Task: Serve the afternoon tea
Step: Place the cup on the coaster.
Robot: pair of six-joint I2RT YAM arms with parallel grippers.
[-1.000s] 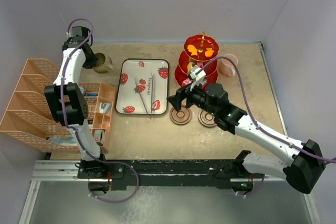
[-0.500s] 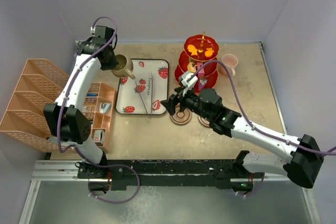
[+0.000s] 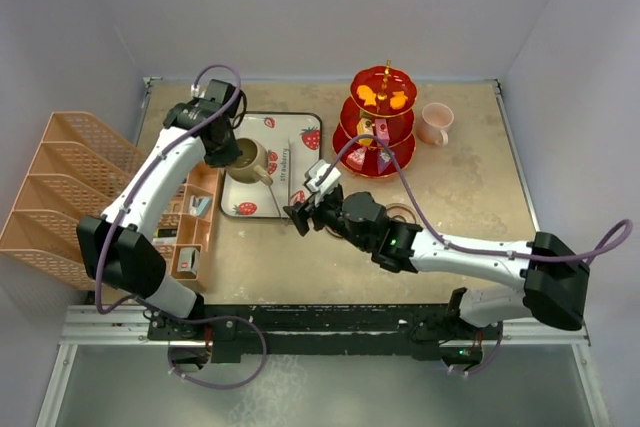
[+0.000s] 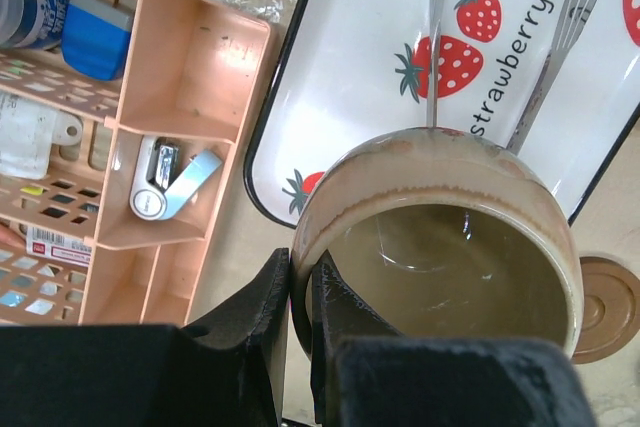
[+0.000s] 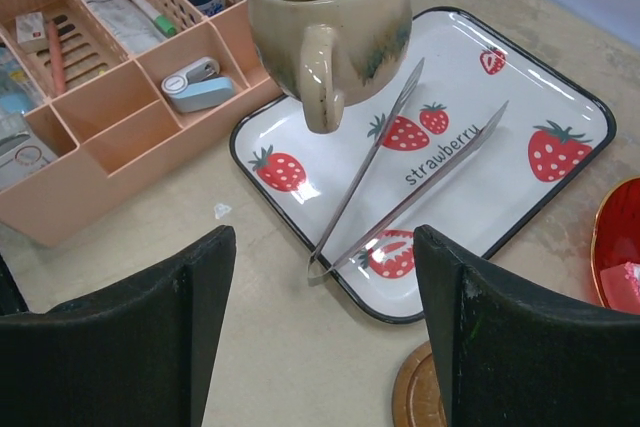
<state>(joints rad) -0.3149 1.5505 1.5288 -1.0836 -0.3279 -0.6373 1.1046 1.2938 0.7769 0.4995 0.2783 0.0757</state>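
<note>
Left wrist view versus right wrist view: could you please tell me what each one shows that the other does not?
Only the left wrist view looks down into the olive-brown mug, with the left pincer clamped on its rim. Only the right wrist view shows the mug's handle, the open right pincer and an edge of the red stand. Both show the mug held above the strawberry tray, the metal tweezers lying on it, and the peach organiser.

The left gripper (image 3: 222, 150) now carries the mug (image 3: 248, 157) above the tray (image 3: 296, 125), away from the table's far left. The right gripper (image 3: 297, 217) has moved from the coasters (image 3: 402, 213) to the tray's near corner.
</note>
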